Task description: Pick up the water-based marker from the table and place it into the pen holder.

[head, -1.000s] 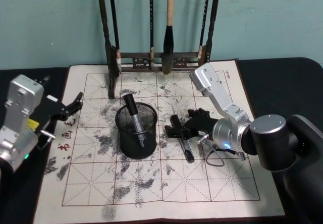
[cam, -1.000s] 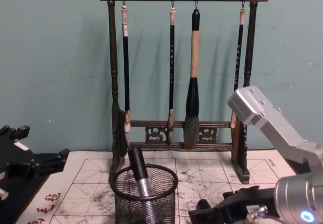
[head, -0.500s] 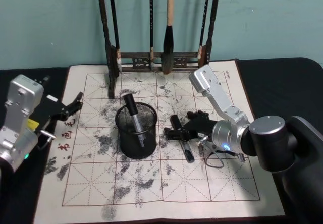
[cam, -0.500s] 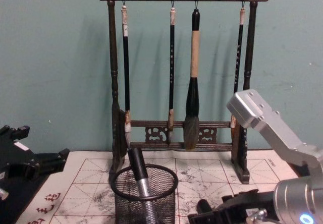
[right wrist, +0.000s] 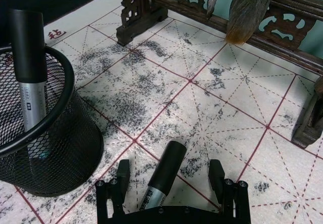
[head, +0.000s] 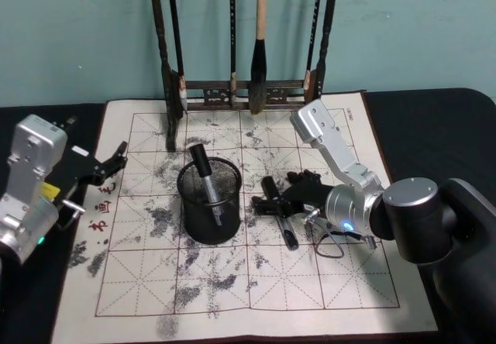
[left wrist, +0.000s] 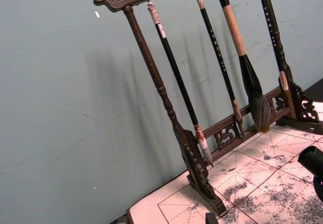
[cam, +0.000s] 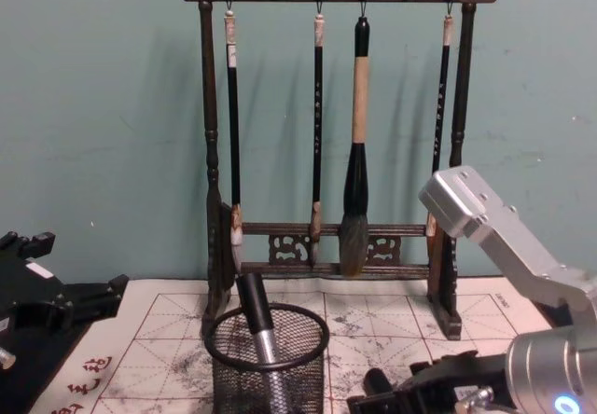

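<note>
A water-based marker with a black cap and grey barrel lies on the inked grid mat, just right of the pen holder, a black wire-mesh cup. My right gripper is open and low over this marker. In the right wrist view the marker lies between the two fingers, touching neither. A second marker stands tilted inside the pen holder. My left gripper is parked open at the mat's left edge.
A tall dark wooden brush rack with hanging brushes stands at the back of the mat, behind the cup. The calligraphy mat has bare room along its front. Black table cloth lies on both sides.
My right gripper has edged slightly lower and toward the cup over the lying marker. The left arm, the cup and both markers have not moved.
</note>
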